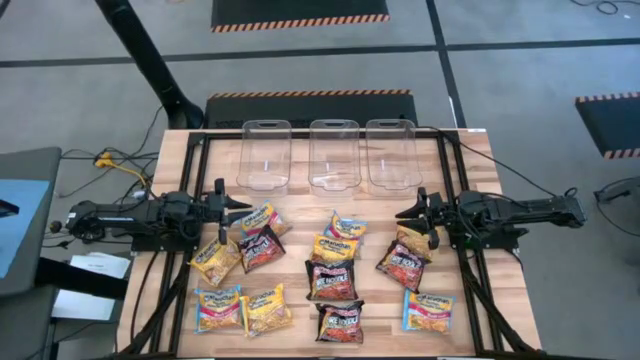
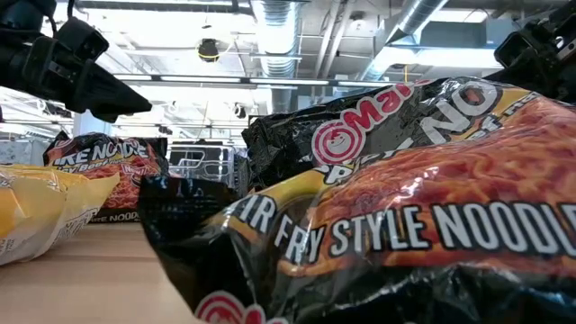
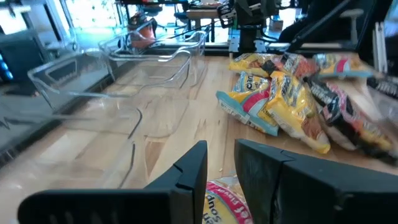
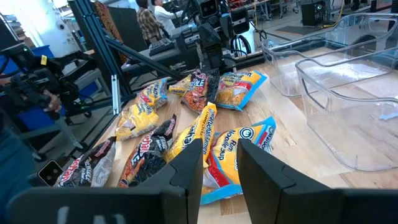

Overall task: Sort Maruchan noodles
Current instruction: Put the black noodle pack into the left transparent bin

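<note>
While both arms hover mid-frame in the high view, Maruchan noodles [image 1: 330,280] lie scattered across the lower surface [image 1: 480,300]. Left wrist view: left claw [image 3: 221,163] slightly spread, empty. Right wrist view: right claw [image 4: 221,163] likewise. Packets look light, crinkly, slippery; pinch an edge seam.

On the pale wooden table [image 1: 500,290], the Maruchan noodles [image 1: 330,280] come in three liveries: dark red-black, yellow-orange, and blue-yellow with pink. At twelve o'clock sit three clear tubs [image 1: 334,155]. Both arms are black. Orange-and-black hazard stripes edge the dark floor mats [image 1: 300,12].
</note>
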`<move>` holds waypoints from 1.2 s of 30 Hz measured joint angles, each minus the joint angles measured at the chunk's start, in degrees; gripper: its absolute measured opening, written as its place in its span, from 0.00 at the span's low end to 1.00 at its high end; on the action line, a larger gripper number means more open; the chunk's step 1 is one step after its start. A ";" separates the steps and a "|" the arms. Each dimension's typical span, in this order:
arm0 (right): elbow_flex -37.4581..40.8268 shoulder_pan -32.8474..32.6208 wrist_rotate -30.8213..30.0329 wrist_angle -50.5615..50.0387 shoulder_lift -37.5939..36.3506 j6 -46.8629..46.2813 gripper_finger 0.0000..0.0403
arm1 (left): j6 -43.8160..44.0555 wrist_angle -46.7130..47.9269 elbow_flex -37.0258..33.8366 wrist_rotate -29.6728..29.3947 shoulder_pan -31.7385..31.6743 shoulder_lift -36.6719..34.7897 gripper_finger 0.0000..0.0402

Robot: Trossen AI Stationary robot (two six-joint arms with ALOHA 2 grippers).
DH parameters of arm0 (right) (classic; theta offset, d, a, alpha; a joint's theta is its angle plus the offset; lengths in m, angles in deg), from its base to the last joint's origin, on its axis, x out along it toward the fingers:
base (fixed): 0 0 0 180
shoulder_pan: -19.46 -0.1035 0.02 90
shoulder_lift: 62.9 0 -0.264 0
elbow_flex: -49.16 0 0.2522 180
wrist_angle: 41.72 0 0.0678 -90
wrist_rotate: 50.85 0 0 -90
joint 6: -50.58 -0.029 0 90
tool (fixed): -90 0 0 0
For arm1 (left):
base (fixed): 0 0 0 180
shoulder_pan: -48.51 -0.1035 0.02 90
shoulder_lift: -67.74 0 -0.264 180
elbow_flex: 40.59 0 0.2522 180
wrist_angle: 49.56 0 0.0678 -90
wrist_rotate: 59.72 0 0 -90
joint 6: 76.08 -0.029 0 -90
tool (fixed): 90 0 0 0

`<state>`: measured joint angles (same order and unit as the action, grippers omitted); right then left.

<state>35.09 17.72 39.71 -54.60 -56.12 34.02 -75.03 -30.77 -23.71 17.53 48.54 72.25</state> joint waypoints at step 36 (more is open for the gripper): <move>-0.01 0.00 -0.01 0.00 -0.01 0.01 0.30 | 21.62 -2.64 -0.13 -0.13 -0.06 -0.02 0.18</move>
<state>35.08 17.72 39.70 -54.60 -56.12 34.03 -53.42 -33.41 -23.84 17.39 48.47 72.23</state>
